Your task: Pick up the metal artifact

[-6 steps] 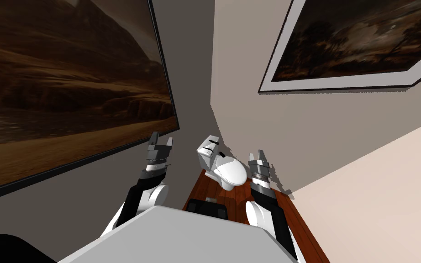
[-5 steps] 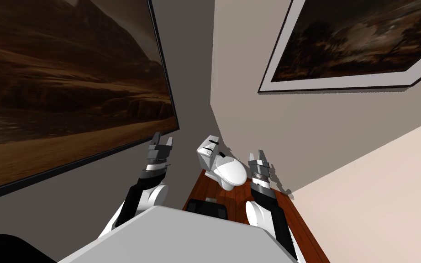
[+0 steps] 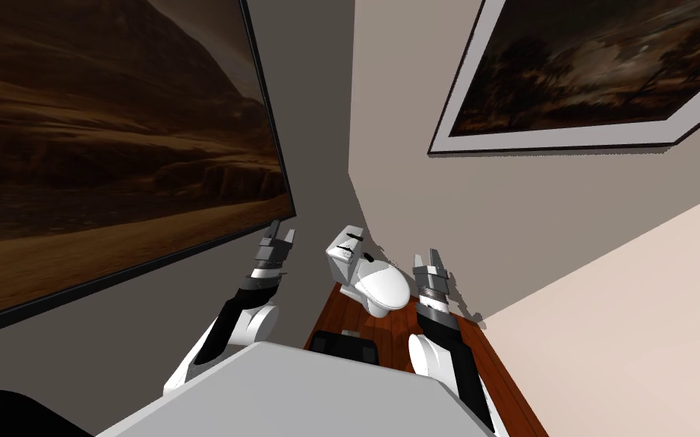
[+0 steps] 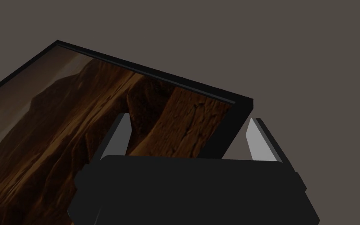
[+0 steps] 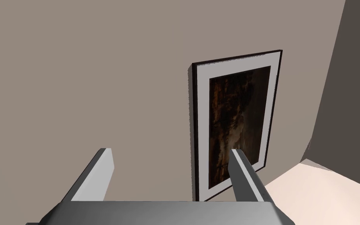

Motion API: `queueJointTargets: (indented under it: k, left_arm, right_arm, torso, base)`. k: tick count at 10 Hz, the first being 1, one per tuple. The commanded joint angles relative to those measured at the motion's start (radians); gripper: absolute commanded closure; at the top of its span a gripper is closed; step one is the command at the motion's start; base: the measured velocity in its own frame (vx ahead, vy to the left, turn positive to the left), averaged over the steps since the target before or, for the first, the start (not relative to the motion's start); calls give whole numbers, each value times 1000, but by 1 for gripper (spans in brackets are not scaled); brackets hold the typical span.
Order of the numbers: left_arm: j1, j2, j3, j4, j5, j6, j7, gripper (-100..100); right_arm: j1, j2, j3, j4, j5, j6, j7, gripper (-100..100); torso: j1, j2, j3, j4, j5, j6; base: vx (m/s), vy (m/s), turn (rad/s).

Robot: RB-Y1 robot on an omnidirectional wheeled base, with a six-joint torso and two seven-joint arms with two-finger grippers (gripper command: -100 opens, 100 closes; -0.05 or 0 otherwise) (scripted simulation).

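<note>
Your left gripper (image 3: 278,237) and right gripper (image 3: 432,258) both stand spread, flanking the toilet (image 3: 375,284); the small grey item (image 3: 352,331) before it is part of your own base.

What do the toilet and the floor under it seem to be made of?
The toilet: smooth plain white with soft shading, probably glazed ceramic, though plastic would look the same. The floor: reddish-brown wood, polished-looking; faint plank lines and grain show.
</note>
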State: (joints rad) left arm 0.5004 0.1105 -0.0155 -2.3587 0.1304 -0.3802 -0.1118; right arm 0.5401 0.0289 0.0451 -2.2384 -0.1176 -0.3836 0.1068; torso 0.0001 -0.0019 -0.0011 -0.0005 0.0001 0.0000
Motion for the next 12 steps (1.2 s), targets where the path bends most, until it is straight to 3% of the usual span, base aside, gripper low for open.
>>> queueJointTargets:
  k: [1, 4, 12]
  left_arm:
    - [-16, 13, -1, 2, 5, 50, 7, -100]
    - [-28, 21, -4, 6, 10, 97, 14, -100]
    - [-90, 39, -14, 21, 34, 303, 50, -100]
  right_arm:
    - [0, 0, 0, 0, 0, 0, 0, 0]
    - [0, 0, 0, 0, 0, 0, 0, 0]
    - [0, 0, 0, 0, 0, 0, 0, 0]
  torso:
    - [0, 0, 0, 0, 0, 0]
    - [0, 0, 0, 0, 0, 0]
    - [0, -1, -1, 0, 0, 0]
  base:
    - [17, 3, -15]
    - [20, 4, -21]
    - [31, 3, -28]
